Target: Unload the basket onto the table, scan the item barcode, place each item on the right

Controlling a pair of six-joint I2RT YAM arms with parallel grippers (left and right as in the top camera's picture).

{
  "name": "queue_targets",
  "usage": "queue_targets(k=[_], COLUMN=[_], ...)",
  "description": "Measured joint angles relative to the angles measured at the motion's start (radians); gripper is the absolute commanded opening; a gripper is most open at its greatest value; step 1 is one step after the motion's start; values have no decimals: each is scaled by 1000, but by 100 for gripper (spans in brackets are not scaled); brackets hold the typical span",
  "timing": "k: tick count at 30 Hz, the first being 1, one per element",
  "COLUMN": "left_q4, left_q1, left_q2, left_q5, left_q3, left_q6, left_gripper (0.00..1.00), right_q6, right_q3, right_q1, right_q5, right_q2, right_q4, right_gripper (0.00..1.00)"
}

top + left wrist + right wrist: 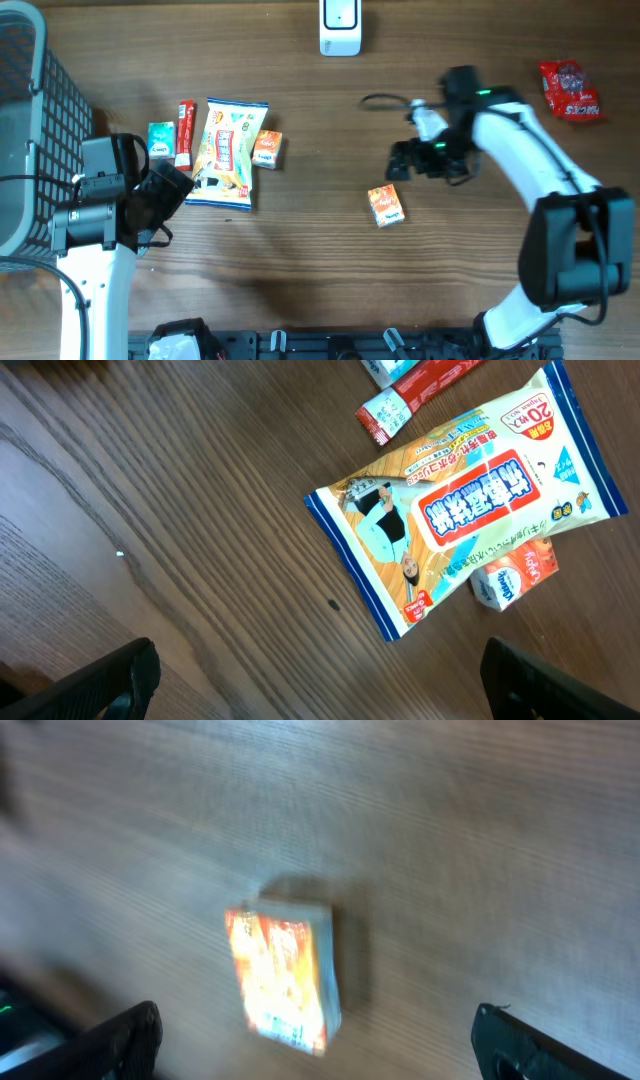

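Just ahead of the open right jaws, the orange box (285, 975) lies loose on the tabletop (480, 820); advise gripping its narrow sides squarely, barcode unobstructed. Left jaws open, empty.

orange box (283, 972) blurred (print unreadable), basket (60, 100) cropped

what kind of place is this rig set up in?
Probably a mock shop checkout: a grey basket at the left, a white scanner-like device at the far edge, and small packaged goods, such as a wipes pack, on the wooden table.
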Motion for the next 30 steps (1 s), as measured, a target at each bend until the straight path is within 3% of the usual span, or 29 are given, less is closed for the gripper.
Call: queue_targets(k=[1,3,6,14,17,19,24,27,30], left_q4=[0,3,13,19,16,15,15,16,16], left_q1=[0,0,0,0,0,0,0,0,0], left_q2=[0,0,0,0,0,0,0,0,0], left_q5=[0,0,0,0,0,0,0,0,0], left_q3=[0,0,0,0,0,0,0,0,0], left_q6=[0,0,0,0,0,0,0,0,0], left_gripper=[100,100,100,100,100,100,100,100,100], right_q6=[-15,-34,-47,54,74,80,80,92,140], right_q3=[0,-3,-31,-300,-344,-369,-415,-442,-486], right_q1=[-44,-105,-149,-144,-147,-146,-145,-145,-142], right_q5=[-34,-72,-104,-162,-229,-283,-339,-371,-410], right_q2=[0,0,0,1,-11,-12,-11,-11,-12], right_q4=[-34,-70,-59,245,306,340,369,419,514], right_gripper=[99,89,89,82,79,71,68,58,57])
